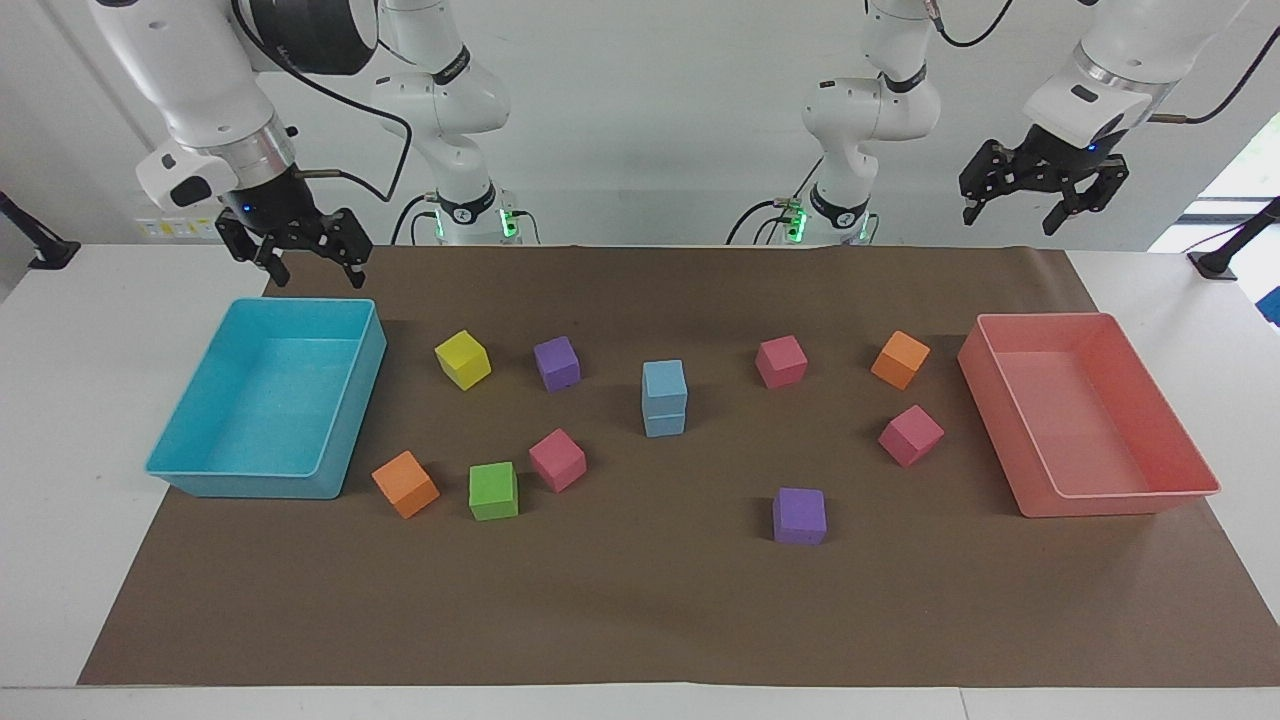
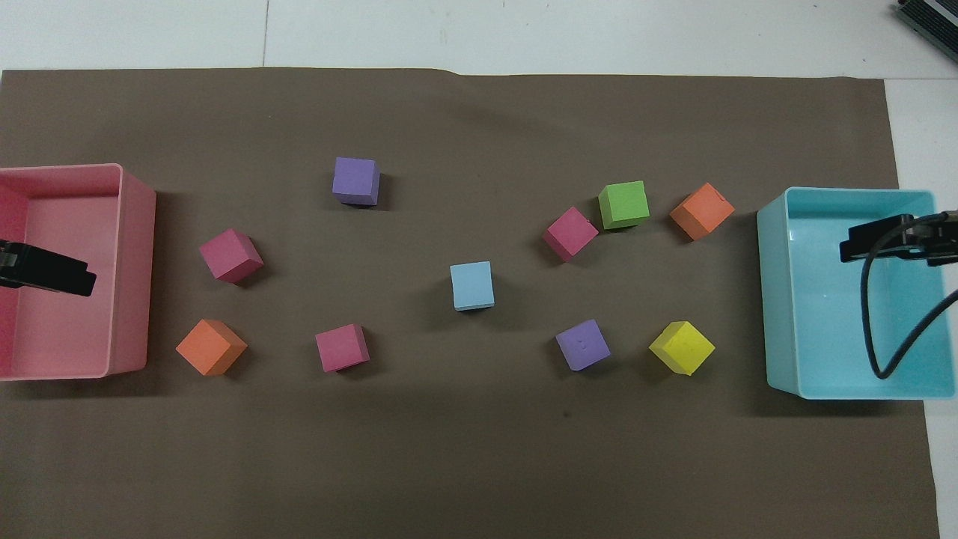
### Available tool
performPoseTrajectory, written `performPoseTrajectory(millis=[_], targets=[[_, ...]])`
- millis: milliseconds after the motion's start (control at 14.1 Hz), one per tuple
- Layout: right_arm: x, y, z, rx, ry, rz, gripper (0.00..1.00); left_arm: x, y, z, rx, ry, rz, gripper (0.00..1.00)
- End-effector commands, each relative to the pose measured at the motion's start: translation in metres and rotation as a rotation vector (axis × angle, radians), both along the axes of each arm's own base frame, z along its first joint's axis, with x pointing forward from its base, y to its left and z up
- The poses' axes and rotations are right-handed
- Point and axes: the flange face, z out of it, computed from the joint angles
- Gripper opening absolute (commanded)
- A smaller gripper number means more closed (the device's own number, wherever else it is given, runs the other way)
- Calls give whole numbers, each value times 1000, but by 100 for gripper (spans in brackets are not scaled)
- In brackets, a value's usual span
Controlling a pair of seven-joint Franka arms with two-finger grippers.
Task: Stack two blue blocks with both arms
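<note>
Matte sky-blue foam: the two blue blocks (image 1: 664, 398) stand stacked at the centre of the frame on brown paper (image 1: 640, 600) over a white table (image 1: 60, 400); the right gripper (image 1: 293, 248), upper left, and the left gripper (image 1: 1040, 190), upper right, hang wide and empty.

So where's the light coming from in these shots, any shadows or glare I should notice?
Facing view: soft, even light; the stacked blue blocks and the cyan tray throw faint dark patches on the brown paper; bright daylight washes out the edge past the pink tray. Overhead view: small soft shadows hug each cube, no glare, everything sharp.
</note>
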Motion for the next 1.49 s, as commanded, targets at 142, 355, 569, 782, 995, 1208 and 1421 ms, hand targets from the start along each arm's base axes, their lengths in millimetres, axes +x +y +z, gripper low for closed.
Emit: performPoseTrajectory(millis=[142,355,569,782,995,1208,1421], targets=[[-23,10,2,-30,10,11,100,-7,4,2,0,-1,2,100],[-21,11,3,-32,8,20,100,-7,5,2,-1,-4,5,100],[-22,9,17,-54,4,40,100,-7,4,3,-5,-3,3,100],[-24,15,17,-43,26,63,100,-7,4,3,-5,-3,3,100],[-26,19,23,-33,46,69,100,-7,4,3,-6,-5,-1,100],[-27,19,24,-31,44,69,100,-7,3,3,-1,-2,-4,100],[-29,22,24,-30,45,74,100,-7,4,3,-2,-4,2,100]])
